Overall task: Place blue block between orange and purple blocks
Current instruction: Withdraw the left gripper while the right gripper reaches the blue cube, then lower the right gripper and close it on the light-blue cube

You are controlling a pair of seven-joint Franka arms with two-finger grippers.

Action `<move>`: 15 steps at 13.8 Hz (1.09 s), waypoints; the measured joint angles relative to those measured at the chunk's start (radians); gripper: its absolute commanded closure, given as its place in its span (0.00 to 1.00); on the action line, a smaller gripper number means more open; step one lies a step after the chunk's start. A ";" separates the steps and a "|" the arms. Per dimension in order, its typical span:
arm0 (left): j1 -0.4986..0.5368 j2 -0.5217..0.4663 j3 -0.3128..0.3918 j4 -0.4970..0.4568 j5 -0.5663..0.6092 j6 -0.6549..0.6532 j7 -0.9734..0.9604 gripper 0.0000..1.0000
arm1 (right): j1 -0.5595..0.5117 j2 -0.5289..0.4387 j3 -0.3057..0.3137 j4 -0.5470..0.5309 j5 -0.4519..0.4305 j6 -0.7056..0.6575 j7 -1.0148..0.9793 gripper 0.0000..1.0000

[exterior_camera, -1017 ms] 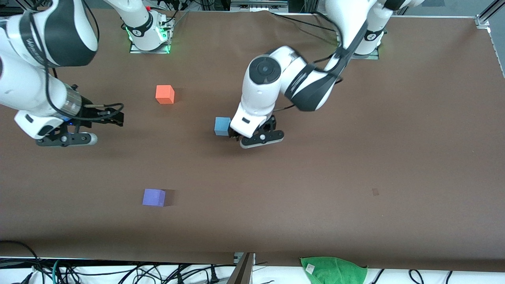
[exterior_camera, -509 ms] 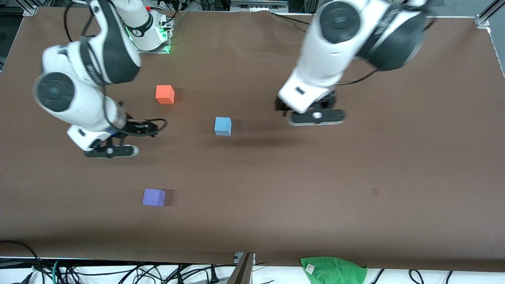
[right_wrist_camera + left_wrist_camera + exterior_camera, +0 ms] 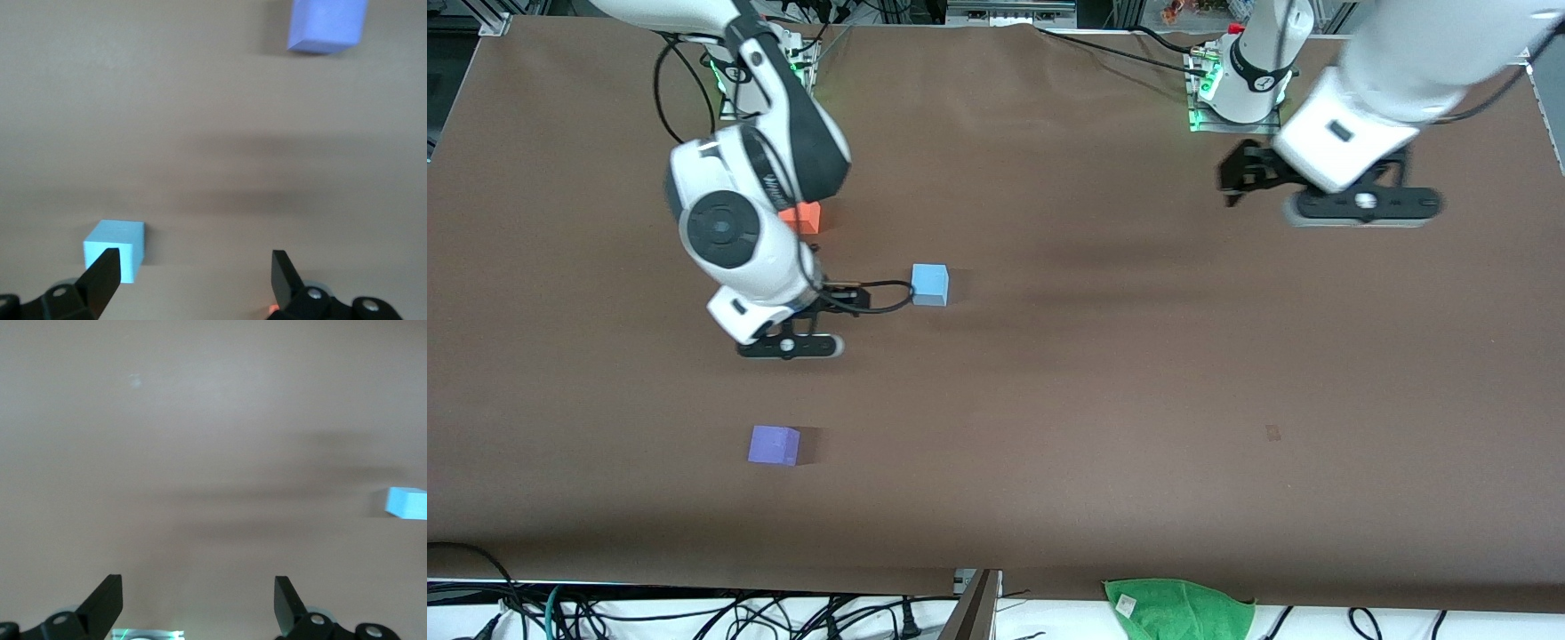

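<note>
front view first: the blue block [image 3: 930, 284] sits on the brown table [image 3: 1103, 391], apart from both arms. the orange block [image 3: 804, 216] lies farther from the camera and toward the right arm's end, partly hidden by the right arm. the purple block [image 3: 774, 444] lies nearer to the camera, also toward the right arm's end. the blue block is not in line between those two; it sits off toward the left arm's end of them. the right gripper [image 3: 790, 336] hangs over bare table between the orange and purple blocks, close beside the blue block, holding nothing. the left gripper [image 3: 1303, 191] is up over the table near its own base, well apart from all three blocks, also holding nothing. a green cloth [image 3: 1178, 609] lies at the table edge nearest the camera. left wrist view: the left gripper [image 3: 199, 607] has its fingers [image 3: 107, 603] spread wide over bare table, with the blue block [image 3: 407, 503] at the edge of the picture. right wrist view: the right gripper [image 3: 195, 280] stands wide apart and empty, one finger [image 3: 103, 277] just beside the blue block [image 3: 115, 248], and the purple block [image 3: 327, 24] is farther off.
</note>
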 measured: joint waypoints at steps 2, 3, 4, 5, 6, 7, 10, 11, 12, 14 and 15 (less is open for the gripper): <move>0.030 -0.073 0.054 -0.148 0.003 0.070 0.068 0.00 | 0.044 0.030 0.000 0.000 0.001 0.035 0.059 0.00; 0.051 -0.100 0.064 -0.199 0.005 0.093 0.110 0.00 | 0.062 0.044 0.000 0.000 0.001 0.054 0.086 0.00; 0.076 -0.120 0.067 -0.233 0.005 0.104 0.149 0.00 | 0.079 0.060 0.000 0.000 0.001 0.077 0.112 0.00; 0.093 -0.135 0.069 -0.248 0.005 0.108 0.175 0.00 | 0.094 0.075 0.001 0.000 0.001 0.095 0.136 0.00; 0.103 -0.148 0.068 -0.252 0.005 0.110 0.186 0.00 | 0.107 0.090 0.000 0.000 0.001 0.110 0.154 0.00; 0.106 -0.162 0.068 -0.252 0.005 0.111 0.192 0.00 | 0.117 0.105 0.000 0.000 0.001 0.123 0.170 0.00; 0.108 -0.181 0.068 -0.256 0.005 0.111 0.193 0.00 | 0.143 0.145 0.000 -0.001 0.001 0.161 0.241 0.00; 0.110 -0.178 0.068 -0.260 0.005 0.112 0.193 0.00 | 0.151 0.156 0.000 -0.006 0.001 0.179 0.266 0.00; 0.112 -0.173 0.068 -0.263 0.005 0.118 0.193 0.00 | 0.158 0.162 0.000 -0.019 0.001 0.202 0.285 0.00; 0.113 -0.164 0.062 -0.264 0.005 0.126 0.194 0.00 | 0.164 0.167 0.000 -0.057 0.001 0.252 0.318 0.00; 0.113 -0.163 0.059 -0.264 0.005 0.127 0.193 0.00 | 0.165 0.167 0.000 -0.076 0.001 0.275 0.334 0.00</move>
